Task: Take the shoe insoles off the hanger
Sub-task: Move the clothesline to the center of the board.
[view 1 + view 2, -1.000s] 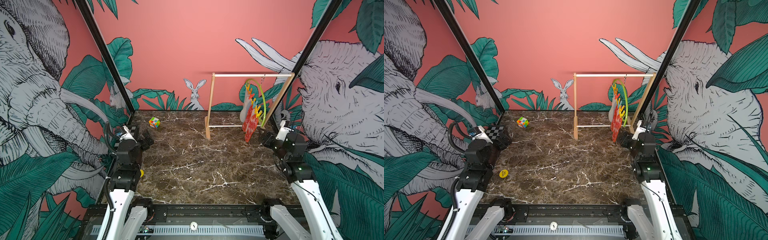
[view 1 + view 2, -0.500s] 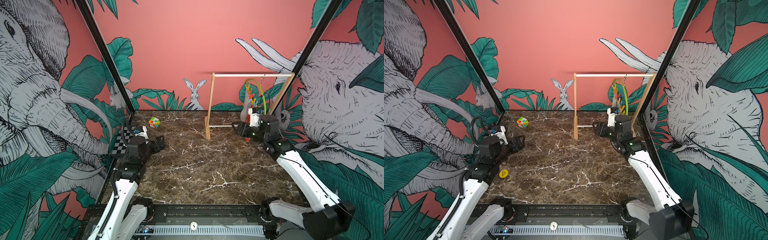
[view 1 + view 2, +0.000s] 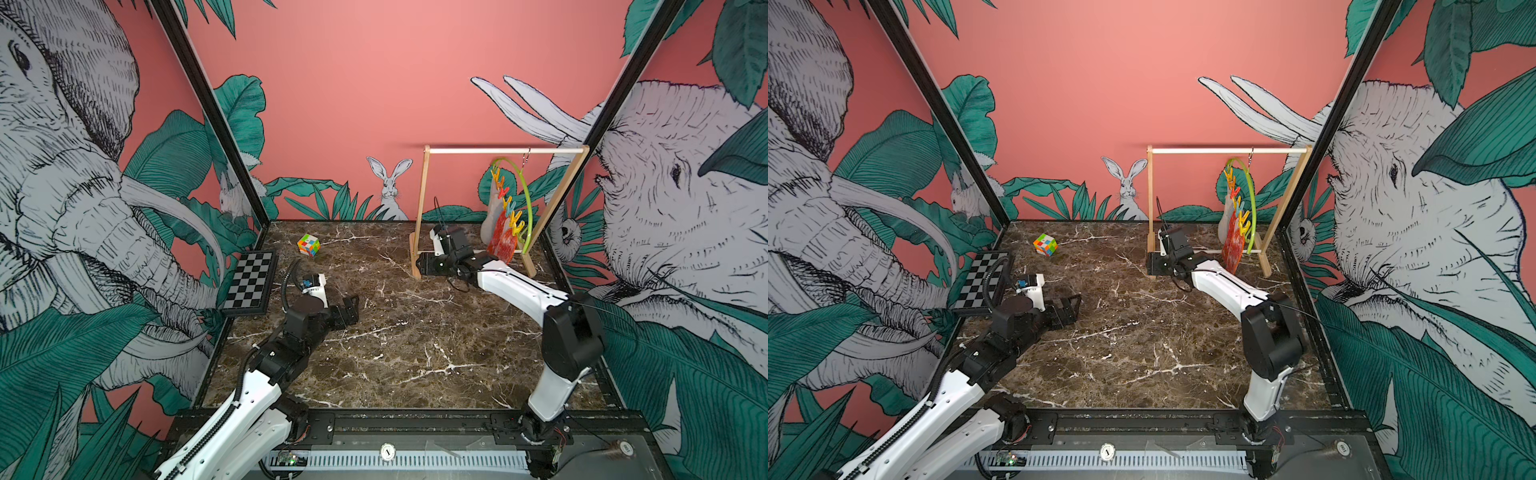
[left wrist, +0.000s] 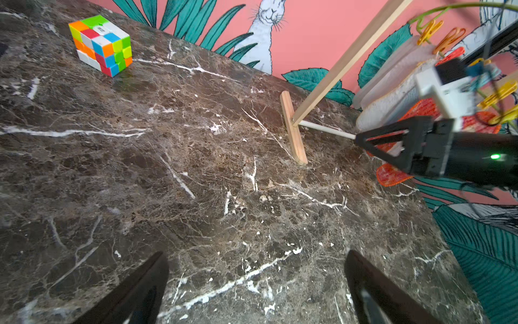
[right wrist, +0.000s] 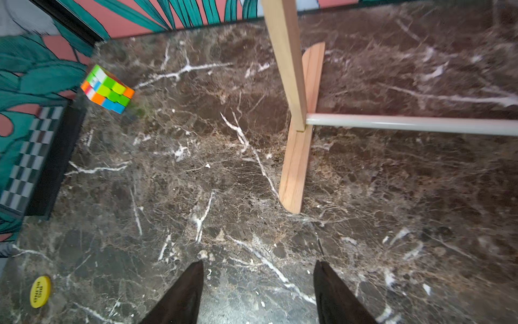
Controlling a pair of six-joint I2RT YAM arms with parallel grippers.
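Note:
The lime-green hanger [image 3: 526, 199] [image 3: 1251, 195] hangs by its hook from the rack's rod at the back right, coloured clips along it. Clipped to it are the shoe insoles: a mottled red one [image 3: 500, 246] [image 3: 1233, 249] in front and pale grey ones [image 3: 491, 216] behind; the rest overlap and hide one another. My right gripper [image 3: 421, 264] [image 5: 258, 265] is open and empty, over the table by the rack's left foot, left of the insoles. My left gripper [image 3: 351, 308] [image 4: 256, 256] is open and empty over the table's left middle.
The wooden rack [image 3: 419, 208] stands at the back right, its left foot [image 5: 297, 157] just ahead of my right fingers. A Rubik's cube [image 3: 308, 244] lies at the back left. A checkerboard [image 3: 251, 286] lies at the left wall. A yellow disc [image 5: 40, 291] lies on the marble.
My right arm has stretched out from the right wall and swung left past the insoles to the rack's left foot, its jaws narrowing somewhat. My left arm has reached out toward the table's middle.

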